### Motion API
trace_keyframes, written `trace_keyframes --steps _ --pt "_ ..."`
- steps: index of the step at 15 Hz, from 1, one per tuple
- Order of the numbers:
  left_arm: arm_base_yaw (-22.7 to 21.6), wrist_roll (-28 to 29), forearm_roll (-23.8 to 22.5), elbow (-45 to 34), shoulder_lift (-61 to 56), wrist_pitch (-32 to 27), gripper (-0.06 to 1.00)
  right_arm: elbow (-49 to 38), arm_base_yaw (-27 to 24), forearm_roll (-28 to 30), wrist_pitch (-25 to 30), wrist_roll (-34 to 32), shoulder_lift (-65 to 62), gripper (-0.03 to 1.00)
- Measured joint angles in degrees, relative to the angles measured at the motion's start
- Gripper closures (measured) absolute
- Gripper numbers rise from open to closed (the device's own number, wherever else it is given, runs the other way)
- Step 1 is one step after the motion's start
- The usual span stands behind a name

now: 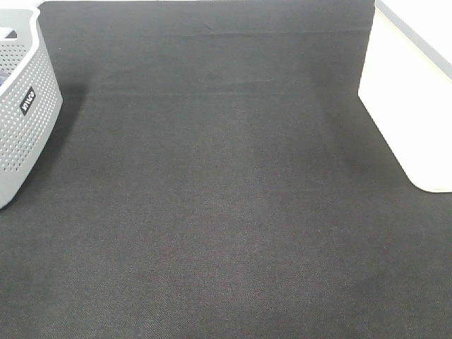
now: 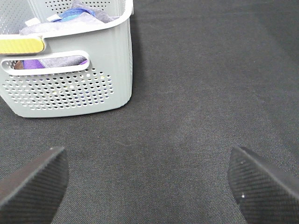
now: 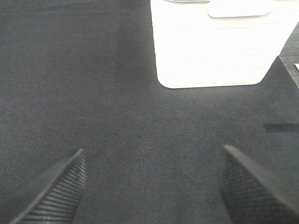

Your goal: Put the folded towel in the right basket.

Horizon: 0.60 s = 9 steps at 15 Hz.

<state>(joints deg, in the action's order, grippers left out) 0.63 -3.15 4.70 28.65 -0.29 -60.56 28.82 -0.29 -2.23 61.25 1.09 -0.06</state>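
Right now my left gripper [image 2: 147, 179] and right gripper [image 3: 152, 184] both hang with jaws spread wide over the black mat [image 1: 226, 198], holding nothing. Cloth, perhaps the folded towel [image 2: 70, 21], lies in the grey basket [image 2: 93, 88]; the white basket [image 3: 210, 56] stands opposite.

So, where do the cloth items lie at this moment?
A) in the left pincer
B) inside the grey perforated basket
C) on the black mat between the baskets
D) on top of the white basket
B: the left wrist view shows purple and blue cloth inside the grey perforated basket.
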Motion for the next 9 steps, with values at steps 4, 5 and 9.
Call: trace_keyframes --steps 4,5,9 --pt "0.00 0.00 0.00 0.00 0.00 0.00 0.07 0.00 0.00 0.00 0.00 0.00 0.00 0.24" --pt "0.00 0.00 0.00 0.00 0.00 0.00 0.07 0.00 0.00 0.00 -0.06 0.00 0.00 0.24" --pt "0.00 0.00 0.00 0.00 0.00 0.00 0.07 0.00 0.00 0.00 -0.06 0.00 0.00 0.24"
